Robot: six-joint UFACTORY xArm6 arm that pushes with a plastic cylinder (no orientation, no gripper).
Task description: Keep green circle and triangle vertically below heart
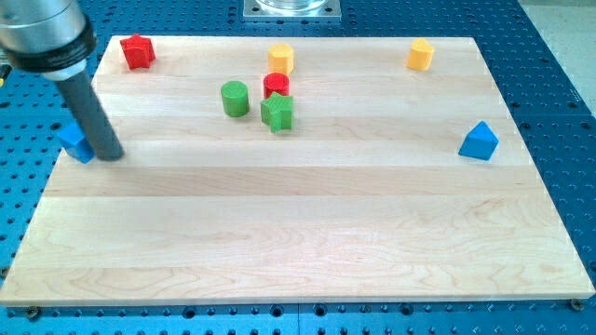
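A green circle block (pixel 235 98) stands on the wooden board (pixel 298 233) left of centre near the view's top. A blue triangle block (pixel 479 141) sits at the view's right edge. A yellow heart-like block (pixel 421 55) lies at the top right. My tip (pixel 110 154) rests at the board's left edge, touching a blue block (pixel 75 142) on its right side, far left of the green circle.
A red star-like block (pixel 138 51) is at the top left. A yellow block (pixel 280 59), a red circle block (pixel 276 86) and a green star block (pixel 277 113) cluster right of the green circle. The arm's grey body (pixel 42 33) fills the top left corner.
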